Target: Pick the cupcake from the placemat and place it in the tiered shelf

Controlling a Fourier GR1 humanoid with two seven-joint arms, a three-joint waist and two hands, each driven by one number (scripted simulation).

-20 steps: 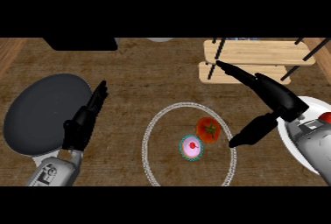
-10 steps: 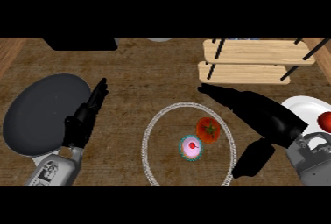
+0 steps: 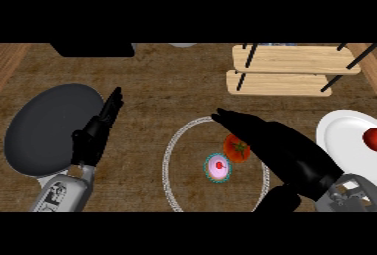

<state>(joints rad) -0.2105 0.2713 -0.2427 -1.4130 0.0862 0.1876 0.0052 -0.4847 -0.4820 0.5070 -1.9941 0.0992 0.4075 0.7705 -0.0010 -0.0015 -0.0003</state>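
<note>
A: Entry, reach stage. Right hand (image 3: 283, 152) lies over the right side of the placemat (image 3: 171, 164), fingers straight and together, pointing up-left, holding nothing. Left hand (image 3: 95, 132) rests open at the left, over the edge of the dark round pan (image 3: 44, 129).

B: Cupcake?

A: The cupcake (image 3: 219, 167) sits inside the placemat ring, pink top, teal wrapper. It is not lifted. A tomato (image 3: 237, 148) sits just beside it, up and to the right, partly under the right hand.

B: Risks, as you judge them?

A: Two. The tomato sits so close that closing fingers could catch it instead, or knock the cupcake over sideways. Also, the hand covers that side of the mat, so I cannot tell its height above the cupcake.

B: Surface and surroundings?

A: Wooden counter, brown grain. The tiered shelf (image 3: 294, 72), pale boards on dark rods, stands at the upper right, well apart from the mat. A white plate (image 3: 342, 134) with a red item (image 3: 370, 138) lies at the right edge. A dark object (image 3: 92, 49) is at the top left.
</note>
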